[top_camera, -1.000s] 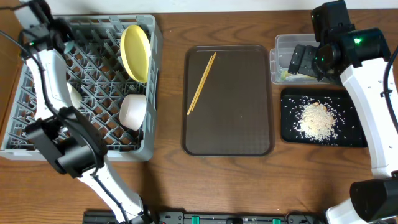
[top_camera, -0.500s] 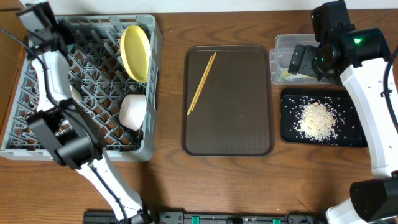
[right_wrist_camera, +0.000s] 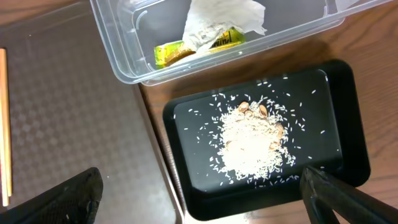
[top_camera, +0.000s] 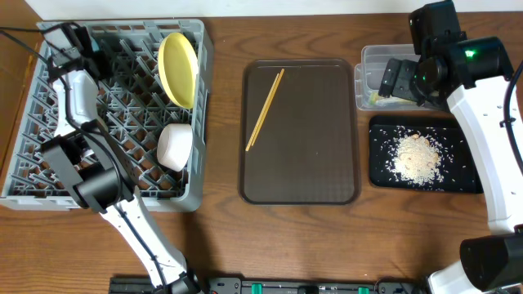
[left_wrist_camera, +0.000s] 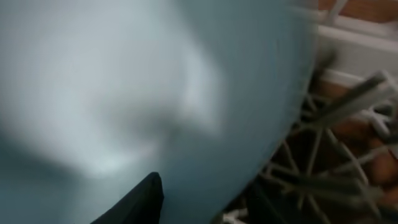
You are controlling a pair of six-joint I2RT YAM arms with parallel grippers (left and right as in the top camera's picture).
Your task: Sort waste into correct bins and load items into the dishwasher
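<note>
We see the left arm stretched across the dish rack (top_camera: 163,184), its wrist up at the far left corner, close to the rim. The left gripper (top_camera: 90,42) sits there among the pegs. Its own camera is filled by the light blue bowl (left_wrist_camera: 143,87), blurred and very near, with one dark finger (left_wrist_camera: 138,199) showing at the bottom. That hand is partly open, but we cannot tell whether it has hold of the bowl.

The right arm hangs above the two bins with its wrist bent downward. The right gripper (right_wrist_camera: 205,198) is spread wide, with one finger at each lower corner of its view and nothing between them.

In the rack, the yellow plate (top_camera: 178,69) stands on edge near the far right side, and the white bowl (top_camera: 174,145) lies against the right wall. Bare pegs fill the rows between them and the left arm.

The brown serving tray (top_camera: 310,147) lies between the rack and the bins, with a strip of table (top_camera: 222,122) on its left. The chopsticks (top_camera: 265,109) lie slanted on its left half, and the rest of it is bare.

The clear tub (right_wrist_camera: 118,62) holds the white paper (right_wrist_camera: 217,18) and the green wrapper (right_wrist_camera: 180,51). Just beside it, the black tray (right_wrist_camera: 193,155) holds the rice scraps (right_wrist_camera: 252,143), some strewn toward its edges.
</note>
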